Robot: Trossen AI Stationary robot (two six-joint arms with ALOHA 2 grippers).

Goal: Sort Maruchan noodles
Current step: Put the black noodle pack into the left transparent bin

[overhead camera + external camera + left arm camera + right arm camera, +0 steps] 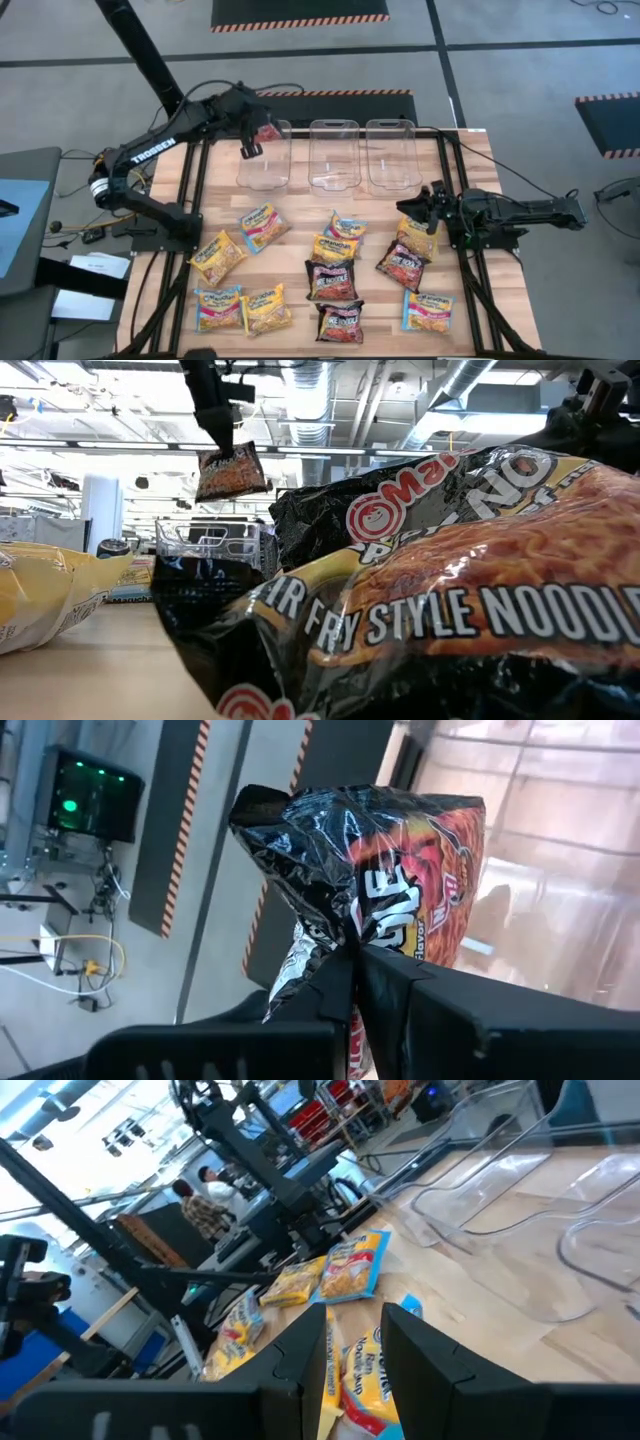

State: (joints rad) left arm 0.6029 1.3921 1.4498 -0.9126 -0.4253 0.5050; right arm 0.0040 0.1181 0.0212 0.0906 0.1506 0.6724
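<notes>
Several Maruchan packets lie flat on the wooden table: red-black, yellow-orange and blue-yellow ones. My left gripper is raised over the left clear tub, shut on a red-black packet, which hangs in the air in the low view. My right gripper is well above a yellow packet near the table's right side. It is open with a narrow gap, and packets farther off show between its fingers. The fingers touch no packet. My left gripper pinches the red-black packet between its two fingers by a crumpled black edge. The fingers come from above, pointing down. The packet is lifted clear and hangs below the fingers, tilted, above the left tub.
Three clear plastic tubs stand in a row at the table's far side: left, middle and right. A large red-black packet fills the low view's foreground. People and equipment show in the room beyond the table.
</notes>
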